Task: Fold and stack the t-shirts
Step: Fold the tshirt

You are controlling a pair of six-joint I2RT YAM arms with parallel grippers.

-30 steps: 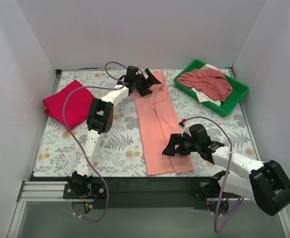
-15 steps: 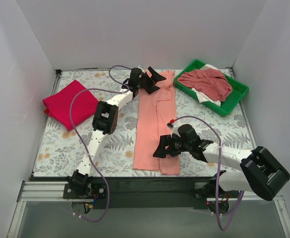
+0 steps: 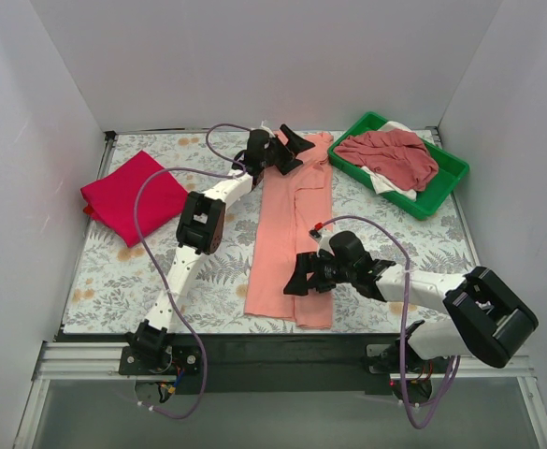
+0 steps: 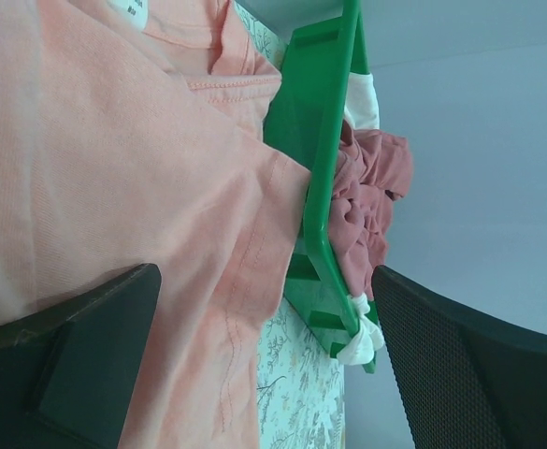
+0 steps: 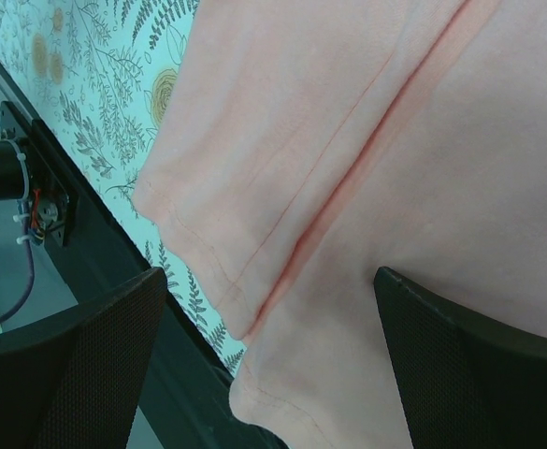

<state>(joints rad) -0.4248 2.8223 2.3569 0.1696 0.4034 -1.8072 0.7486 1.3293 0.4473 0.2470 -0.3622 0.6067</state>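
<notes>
A salmon-pink t-shirt (image 3: 292,224) lies as a long narrow strip down the middle of the table, collar at the far end. My left gripper (image 3: 292,148) is open over its collar end; the left wrist view shows the shirt's sleeve seam (image 4: 114,140) between the wide-spread fingers (image 4: 77,337). My right gripper (image 3: 296,278) is open over the near hem; the right wrist view shows the layered hem (image 5: 395,140) between its fingers (image 5: 86,346). A folded crimson-red t-shirt (image 3: 133,195) lies at the far left. A dusty rose-red shirt (image 3: 390,154) lies crumpled on a white one (image 3: 385,182).
The green tray (image 3: 441,187) holding the rose-red and white shirts stands at the far right, its side (image 4: 315,150) touching the salmon shirt's sleeve. White walls enclose three sides. The table's black front edge (image 5: 114,281) lies just below the hem.
The salmon shirt's near end has shifted left and its collar end right, so the strip now lies nearly straight. My right gripper moved left with it; my left gripper moved slightly right.
</notes>
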